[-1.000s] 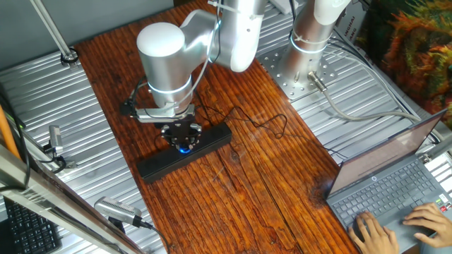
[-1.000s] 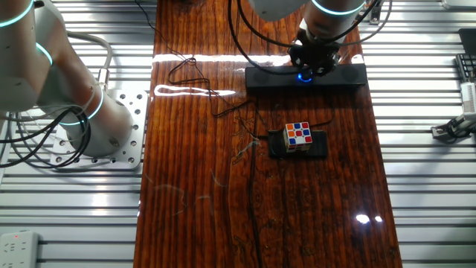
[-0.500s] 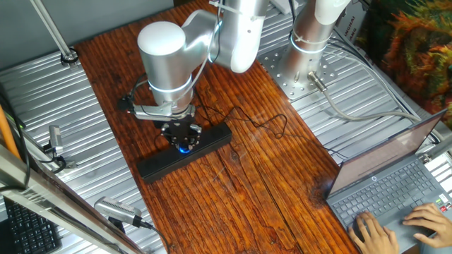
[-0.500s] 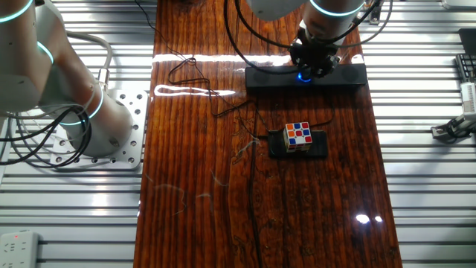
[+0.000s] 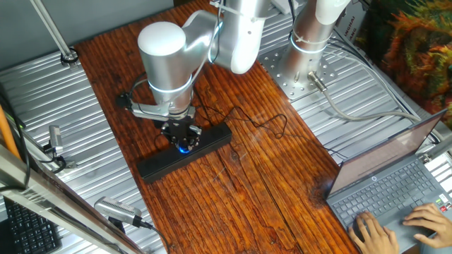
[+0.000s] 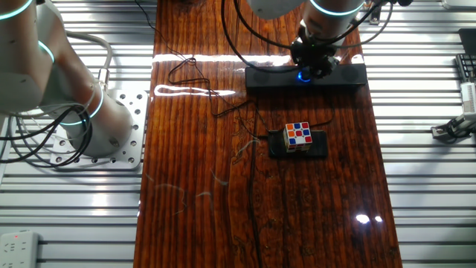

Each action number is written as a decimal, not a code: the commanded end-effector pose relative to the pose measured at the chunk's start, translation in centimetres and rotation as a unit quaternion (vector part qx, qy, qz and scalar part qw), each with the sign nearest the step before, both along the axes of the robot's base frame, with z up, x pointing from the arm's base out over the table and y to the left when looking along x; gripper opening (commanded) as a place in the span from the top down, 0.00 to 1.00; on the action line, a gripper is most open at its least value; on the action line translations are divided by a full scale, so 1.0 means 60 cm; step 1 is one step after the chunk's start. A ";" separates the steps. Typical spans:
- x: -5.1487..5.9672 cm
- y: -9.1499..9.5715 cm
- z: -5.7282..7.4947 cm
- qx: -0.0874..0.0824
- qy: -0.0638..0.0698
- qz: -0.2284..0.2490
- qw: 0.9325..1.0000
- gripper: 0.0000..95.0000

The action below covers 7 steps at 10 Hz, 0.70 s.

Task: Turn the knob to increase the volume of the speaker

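The arm is bent down over the dark wooden surface (image 5: 268, 183), its gripper (image 5: 183, 138) pointing straight down onto the middle of the speaker (image 5: 157, 164) — the long black bar lying across the boards. In the one fixed view the bar sits at about nine o'clock from the middle of the boards, angled from lower left to upper right; in the other fixed view the speaker (image 6: 271, 78) lies level at about one o'clock, near the far end.

The knob (image 5: 184, 147) shows only as a patch of blue glow just under the gripper's black fingers (image 5: 176, 131). In the other fixed view the same blue light of the knob (image 6: 304, 74) peeps out below the gripper (image 6: 312, 62). The fingers look drawn in close around the knob, seemingly holding it — though the contact itself is too small and dark for me to be sure.

A thin black cable (image 5: 265, 125) loops away from the bar toward three o'clock. Toward the middle of the boards a multicoloured cube (image 6: 298, 135) rests on a small black pad (image 6: 320, 145), well apart from the bar. At five o'clock in the one fixed view, a person's hands (image 5: 374, 230) lie on a laptop (image 5: 395, 185).
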<state>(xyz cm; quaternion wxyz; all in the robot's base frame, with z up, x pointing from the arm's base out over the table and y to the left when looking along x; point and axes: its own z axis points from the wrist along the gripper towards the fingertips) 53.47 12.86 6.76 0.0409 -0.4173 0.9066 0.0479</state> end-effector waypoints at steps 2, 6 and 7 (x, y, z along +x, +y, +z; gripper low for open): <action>-0.001 -0.001 0.000 -0.001 0.006 -0.032 0.999 1.00; -0.001 -0.001 0.000 0.003 0.008 -0.065 0.998 1.00; -0.001 -0.001 0.000 0.004 0.009 -0.071 0.997 1.00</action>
